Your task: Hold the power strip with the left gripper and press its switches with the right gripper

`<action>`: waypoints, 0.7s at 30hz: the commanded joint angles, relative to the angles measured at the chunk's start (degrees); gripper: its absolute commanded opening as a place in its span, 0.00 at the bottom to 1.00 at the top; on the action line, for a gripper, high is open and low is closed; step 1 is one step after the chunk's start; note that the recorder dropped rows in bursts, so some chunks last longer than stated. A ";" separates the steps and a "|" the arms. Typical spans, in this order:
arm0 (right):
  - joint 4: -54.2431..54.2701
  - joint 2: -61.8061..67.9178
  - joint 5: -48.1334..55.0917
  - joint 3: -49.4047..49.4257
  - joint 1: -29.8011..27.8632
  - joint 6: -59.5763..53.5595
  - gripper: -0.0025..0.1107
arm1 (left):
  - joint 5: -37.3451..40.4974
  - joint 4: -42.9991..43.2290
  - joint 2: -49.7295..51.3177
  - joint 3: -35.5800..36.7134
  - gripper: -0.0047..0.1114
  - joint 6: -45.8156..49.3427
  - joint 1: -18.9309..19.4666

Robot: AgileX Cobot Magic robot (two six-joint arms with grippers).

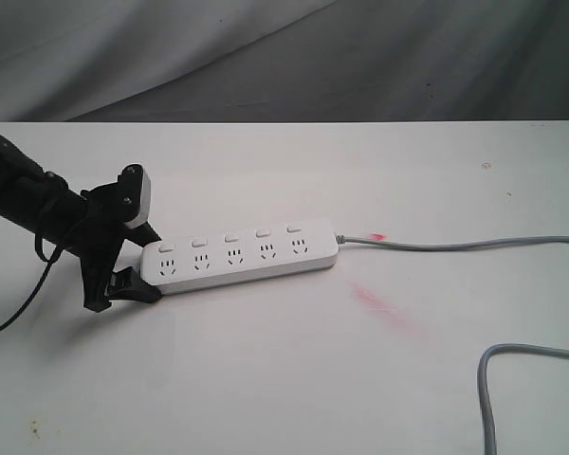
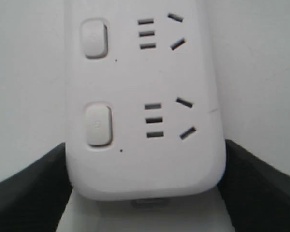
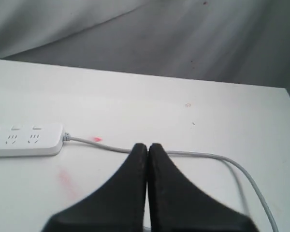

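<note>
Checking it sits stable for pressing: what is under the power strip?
Only the white table shows around the power strip, which lies flat on it. The left gripper holds its end by the sides. The underside itself is covered.

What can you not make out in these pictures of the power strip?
Switches: too small in the exterior view to tell on or off.
Right gripper: outside the exterior view; only its shut tips show, right wrist view.
Cord: runs off the exterior view's edges; plug unseen.
Power strip: left wrist view's edge cuts off three sockets.
</note>
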 commanded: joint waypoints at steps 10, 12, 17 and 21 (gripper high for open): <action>6.18 30.88 7.80 -12.70 12.75 -2.91 0.02 | -1.73 5.05 1.05 0.59 0.45 1.85 -0.61; 6.76 35.30 7.70 -16.18 14.92 -10.86 0.02 | -1.73 5.05 1.05 0.59 0.45 1.85 -0.61; 13.84 48.47 15.96 -30.70 15.16 -27.94 0.02 | -1.73 5.05 1.05 0.59 0.45 1.85 -0.61; 18.37 61.19 23.47 -44.42 15.16 -38.73 0.02 | -1.73 5.05 1.05 0.59 0.45 1.85 -0.61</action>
